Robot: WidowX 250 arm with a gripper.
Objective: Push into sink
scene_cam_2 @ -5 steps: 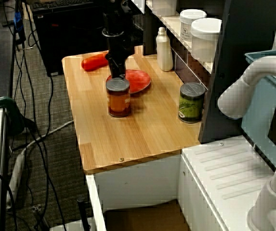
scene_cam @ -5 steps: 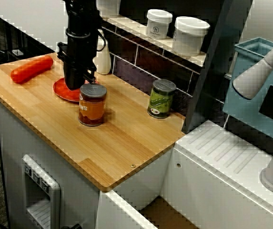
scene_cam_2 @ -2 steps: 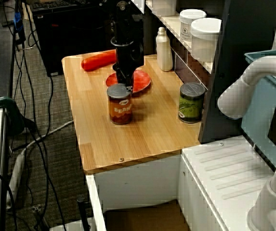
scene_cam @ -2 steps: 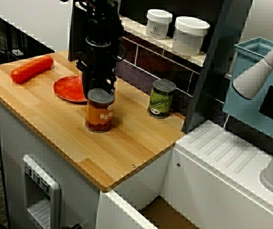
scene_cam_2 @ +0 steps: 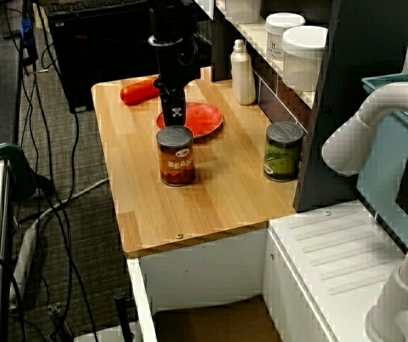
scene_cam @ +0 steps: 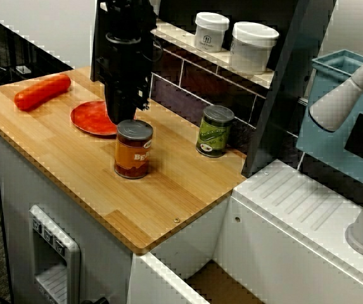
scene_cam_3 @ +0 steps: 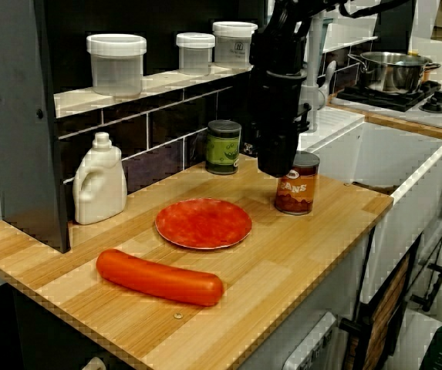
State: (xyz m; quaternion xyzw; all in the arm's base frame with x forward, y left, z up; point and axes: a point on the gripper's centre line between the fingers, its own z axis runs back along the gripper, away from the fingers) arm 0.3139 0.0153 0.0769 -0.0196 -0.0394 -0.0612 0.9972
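Note:
An orange bean can (scene_cam: 133, 151) (scene_cam_2: 176, 157) (scene_cam_3: 297, 185) stands upright on the wooden counter (scene_cam: 168, 190). My black gripper (scene_cam: 123, 116) (scene_cam_2: 174, 117) (scene_cam_3: 276, 166) hangs just behind the can on the red plate's side, its tip lower than the can's lid. The fingers look pressed together with nothing between them, and I cannot tell whether they touch the can. The sink (scene_cam: 214, 286) (scene_cam_2: 211, 324) (scene_cam_3: 394, 154) lies past the counter's end, with white walls and a brownish floor.
A green can (scene_cam: 215, 131) (scene_cam_3: 223, 146) stands near the back wall by the dark shelf post. A red plate (scene_cam: 87, 118), an orange-red sausage (scene_cam: 42, 92) and a white bottle (scene_cam_3: 101, 189) sit farther from the sink. A teal bin (scene_cam: 339, 107) and white faucet (scene_cam: 343, 95) rise beyond it.
The bean can has slid a short way toward the sink end of the counter and turned its label. The gripper followed it, then drew back slightly above the plate's edge.

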